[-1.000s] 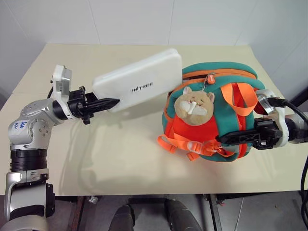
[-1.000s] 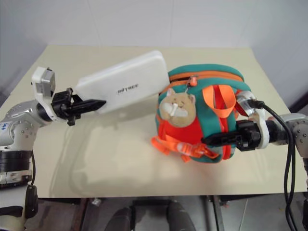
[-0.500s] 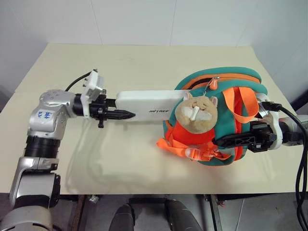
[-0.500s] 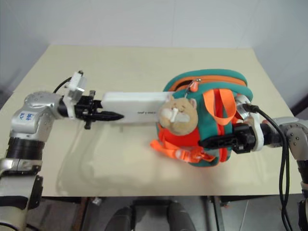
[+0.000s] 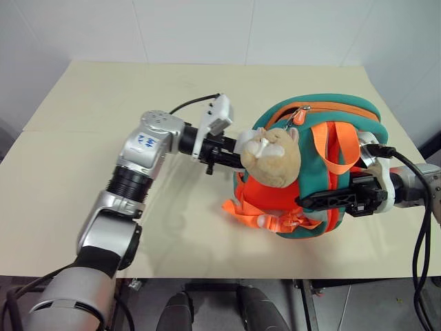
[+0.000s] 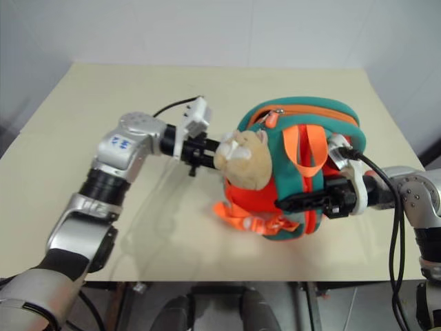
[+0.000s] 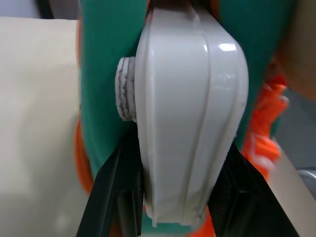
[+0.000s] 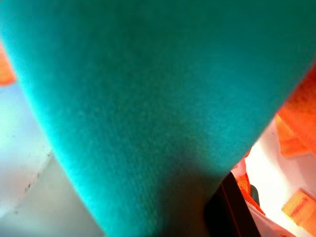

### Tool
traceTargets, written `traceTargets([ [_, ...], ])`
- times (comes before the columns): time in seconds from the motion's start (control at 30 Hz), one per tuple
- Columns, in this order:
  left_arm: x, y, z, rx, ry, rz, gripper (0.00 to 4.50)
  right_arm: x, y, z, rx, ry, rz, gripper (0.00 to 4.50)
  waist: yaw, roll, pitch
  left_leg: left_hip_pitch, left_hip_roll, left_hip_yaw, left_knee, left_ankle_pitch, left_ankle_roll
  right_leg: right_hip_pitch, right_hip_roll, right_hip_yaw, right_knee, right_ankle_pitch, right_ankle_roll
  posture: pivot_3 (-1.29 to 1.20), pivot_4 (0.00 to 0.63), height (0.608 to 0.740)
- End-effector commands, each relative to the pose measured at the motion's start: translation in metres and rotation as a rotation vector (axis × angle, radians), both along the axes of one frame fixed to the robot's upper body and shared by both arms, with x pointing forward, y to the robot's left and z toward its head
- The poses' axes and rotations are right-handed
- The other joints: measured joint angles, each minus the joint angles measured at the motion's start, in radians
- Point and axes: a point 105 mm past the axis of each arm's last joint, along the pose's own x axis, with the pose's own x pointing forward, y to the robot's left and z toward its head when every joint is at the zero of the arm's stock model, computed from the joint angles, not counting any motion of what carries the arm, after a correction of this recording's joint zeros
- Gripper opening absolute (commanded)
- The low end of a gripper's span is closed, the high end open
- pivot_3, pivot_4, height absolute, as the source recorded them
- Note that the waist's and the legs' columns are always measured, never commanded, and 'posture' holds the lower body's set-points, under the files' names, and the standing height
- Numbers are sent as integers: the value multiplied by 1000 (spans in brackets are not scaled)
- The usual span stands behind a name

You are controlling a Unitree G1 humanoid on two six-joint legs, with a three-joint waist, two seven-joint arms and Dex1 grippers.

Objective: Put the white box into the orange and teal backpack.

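Since a second ago the left gripper (image 5: 231, 157), clamped on the white box (image 7: 190, 123), has driven it rightward into the orange and teal backpack (image 5: 275, 127), whose teal strap beyond the right gripper (image 5: 324, 200) pinches steady.

The left pincer (image 5: 231, 157) has swung in from well apart to right against the orange and teal backpack (image 5: 324, 172), carrying the white box (image 7: 190, 113) with it. The box, earlier out in the open beside the backpack, now sits mostly inside the backpack's opening. The plush charm (image 5: 270, 156) has been nudged aside, and the backpack has tilted a little.
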Motion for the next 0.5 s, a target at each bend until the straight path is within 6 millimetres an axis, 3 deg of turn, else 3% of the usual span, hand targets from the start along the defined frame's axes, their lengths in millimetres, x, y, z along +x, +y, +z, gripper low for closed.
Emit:
traceTargets([
  [0.03,-6,-37,8,-50,-48,-61,1273,-5,7,8,8,-42,32,157,2,0,0,0,0,0,0,0,0,0,0,0,0,0,0,0,150,740],
  [0.13,0,-47,8,-93,-50,-26,1273,-8,7,6,10,-44,26,157,18,0,0,0,-1,0,2,0,0,1,-1,0,-1,1,2,0,150,740],
  [0.3,4,-33,11,-110,-36,14,2840,-10,4,5,10,-46,8,127,18,0,0,-2,-1,0,1,0,0,0,0,0,-1,1,2,0,150,740],
  [0.47,11,15,21,-155,-67,101,4389,-9,3,2,15,-48,-7,127,-6,0,0,-1,0,0,0,0,0,-1,0,1,1,1,1,0,150,740],
  [0.5,7,27,20,-149,-66,89,4492,-8,3,1,16,-48,-9,127,-9,0,0,0,0,0,0,0,0,-1,0,1,3,1,1,0,150,740],
])
